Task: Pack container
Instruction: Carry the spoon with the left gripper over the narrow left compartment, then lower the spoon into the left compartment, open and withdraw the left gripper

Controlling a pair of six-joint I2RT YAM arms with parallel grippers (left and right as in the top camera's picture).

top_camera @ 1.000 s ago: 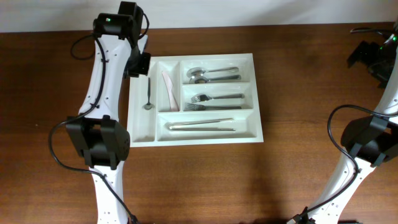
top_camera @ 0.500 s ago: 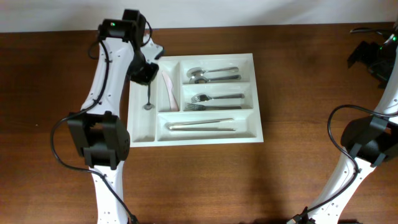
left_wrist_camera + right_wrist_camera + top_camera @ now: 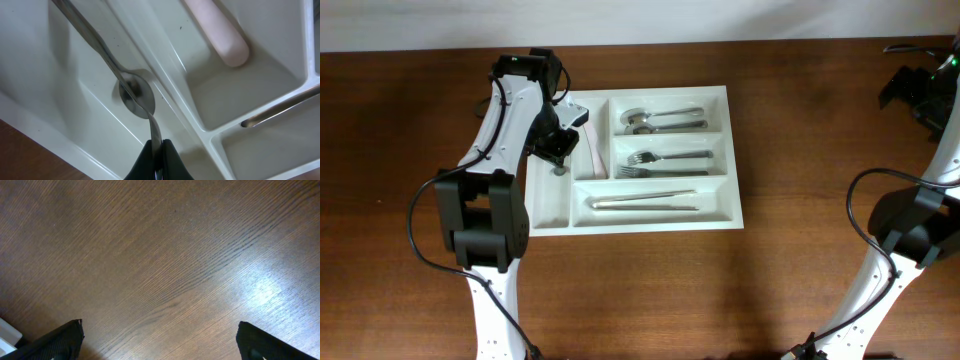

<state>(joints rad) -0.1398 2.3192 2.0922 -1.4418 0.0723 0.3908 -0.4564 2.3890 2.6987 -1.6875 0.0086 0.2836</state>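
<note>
Container: our white tray lies flat on the brown tabletop, a little left of the middle, with its long side running left to right.
Left fingers: we see them pressed together, tips down in the tray's leftmost narrow compartment, right at the bowl of the small spoon. A thin bright sliver runs from the tips to the bowl. We cannot tell what it is.
Small spoon: it lies along that leftmost compartment.
Pink handle: it rests in the second narrow compartment, across the divider from the spoon.
Spoons: they lie in the far wide compartment.
Forks: they lie in the middle wide compartment.
Long metal pieces: they lie in the near wide compartment; we cannot tell their kind.
Right fingers: they are spread wide with nothing between them, above bare tabletop, well apart from the tray.
</note>
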